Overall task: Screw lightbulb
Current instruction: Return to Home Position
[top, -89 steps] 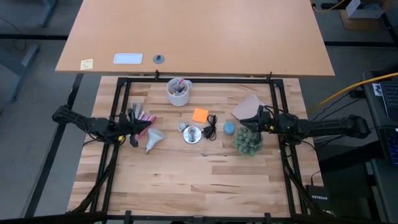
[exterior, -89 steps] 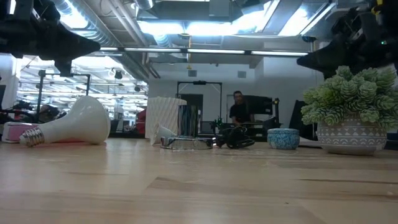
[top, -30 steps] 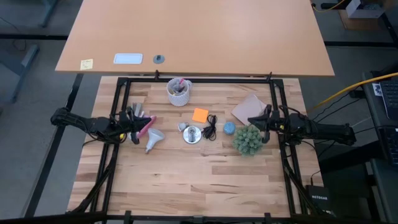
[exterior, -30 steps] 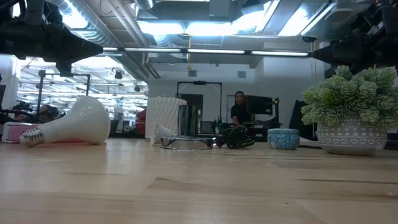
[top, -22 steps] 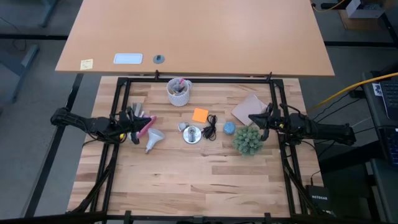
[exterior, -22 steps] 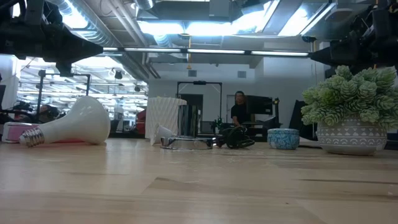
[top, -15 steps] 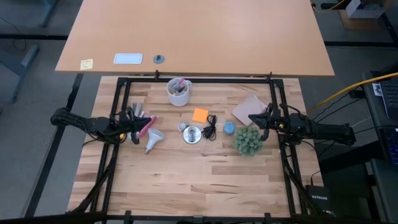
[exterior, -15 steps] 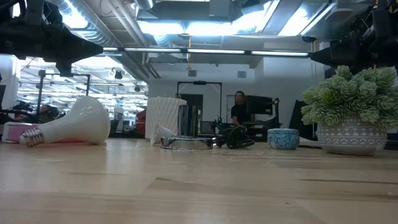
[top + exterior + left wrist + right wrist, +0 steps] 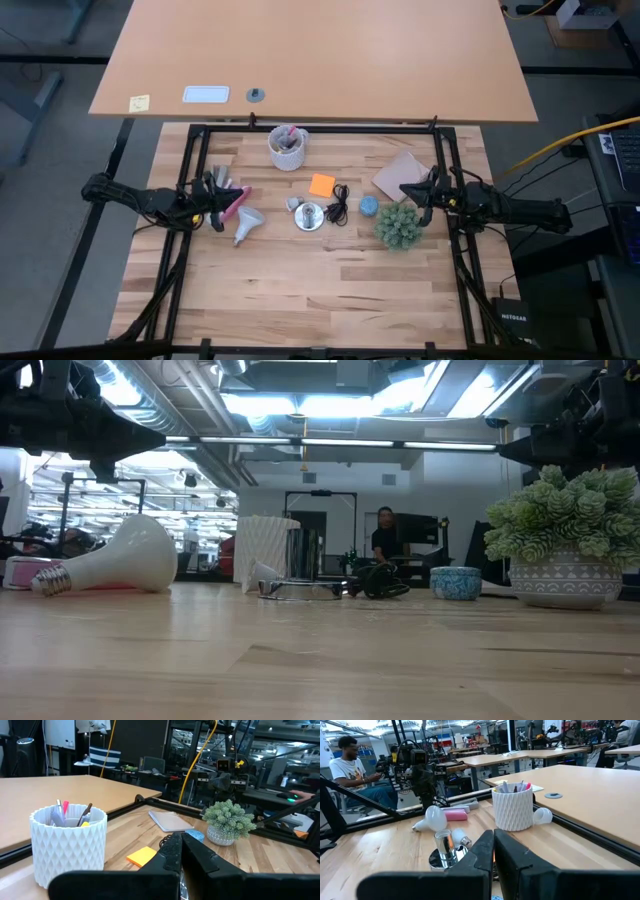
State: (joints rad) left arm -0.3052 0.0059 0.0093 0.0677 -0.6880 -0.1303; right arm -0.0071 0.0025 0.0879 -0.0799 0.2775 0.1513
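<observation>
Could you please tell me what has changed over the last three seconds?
Only the right claw shifted slightly, settling beside the potted plant. Nothing was grasped or released. The left claw, the lightbulb and the rest stayed put.

The left arm (image 9: pixel 140 198) and right arm (image 9: pixel 515 209) are slim, jointed, matte black. The left claw (image 9: pixel 180 851) and right claw (image 9: pixel 493 847) each carry two dark, tapered, wedge-shaped fingers (image 9: pixel 205 859).

Near half of table (image 9: pixel 330 290) bare, lightbulb (image 9: pixel 245 224), socket (image 9: pixel 309 216), plant (image 9: pixel 398 226) crowding the middle
</observation>
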